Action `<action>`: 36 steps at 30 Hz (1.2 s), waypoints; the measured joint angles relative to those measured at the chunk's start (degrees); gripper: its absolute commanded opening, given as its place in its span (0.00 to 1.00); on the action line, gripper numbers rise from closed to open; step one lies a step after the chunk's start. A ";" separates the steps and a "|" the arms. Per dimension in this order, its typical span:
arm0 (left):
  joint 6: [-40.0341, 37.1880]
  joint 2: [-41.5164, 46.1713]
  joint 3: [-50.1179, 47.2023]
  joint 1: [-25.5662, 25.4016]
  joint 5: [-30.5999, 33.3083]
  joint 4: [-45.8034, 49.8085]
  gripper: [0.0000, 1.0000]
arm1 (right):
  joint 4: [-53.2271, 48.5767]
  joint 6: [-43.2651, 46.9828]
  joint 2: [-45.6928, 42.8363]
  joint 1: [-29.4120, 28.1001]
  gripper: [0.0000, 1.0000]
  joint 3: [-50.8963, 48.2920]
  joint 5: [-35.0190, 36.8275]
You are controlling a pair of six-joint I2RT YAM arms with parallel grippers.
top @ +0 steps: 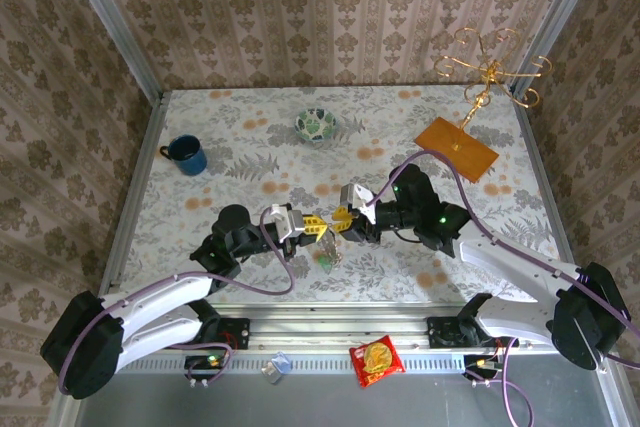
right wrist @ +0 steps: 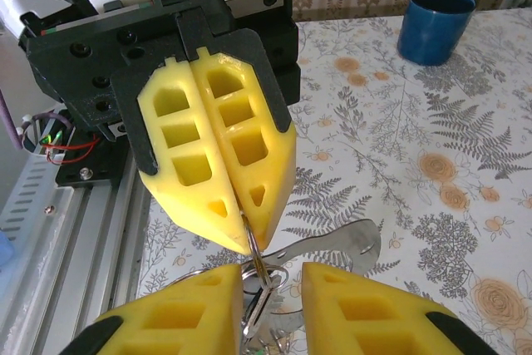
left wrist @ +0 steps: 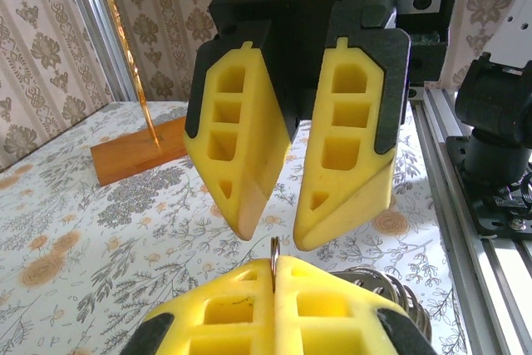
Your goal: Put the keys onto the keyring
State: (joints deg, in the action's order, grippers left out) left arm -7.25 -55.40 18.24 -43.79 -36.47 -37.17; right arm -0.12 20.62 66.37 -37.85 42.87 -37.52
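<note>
Right wrist view: left pincer (right wrist: 246, 234) is squeezed tight on the thin wire keyring (right wrist: 259, 265), with flat silvery keys (right wrist: 337, 245) hanging off it over the floral worktop (right wrist: 399, 164). Meanwhile the right pincer (right wrist: 273, 282) sits spread apart, 1 finger either side of that ring.

Matt yellow plastic on those fingers (right wrist: 187, 164), a thin shiny metal ring (right wrist: 254, 260) (keys (right wrist: 332, 243) silvery, smooth too), mug (right wrist: 435, 24) glossy blue.

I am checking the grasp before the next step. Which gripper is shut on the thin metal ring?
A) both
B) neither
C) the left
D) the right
C: the left gripper has its fingers pressed together on the ring, while the right gripper stands open.
</note>
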 measured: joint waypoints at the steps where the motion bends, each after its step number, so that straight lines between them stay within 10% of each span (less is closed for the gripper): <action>1: 0.00 0.00 0.00 0.00 -0.02 0.00 0.00 | 0.04 -0.07 0.02 0.00 0.25 0.00 0.00; 36: 0.02 0.00 0.00 -0.17 0.00 0.02 0.00 | 3.96 -3.65 1.92 -7.21 0.37 -5.99 13.35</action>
State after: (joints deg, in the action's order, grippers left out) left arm -7.22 -55.40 18.24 -43.97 -36.47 -37.15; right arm 3.84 16.97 68.29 -45.06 36.88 -24.16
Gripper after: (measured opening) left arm 0.053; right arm 0.378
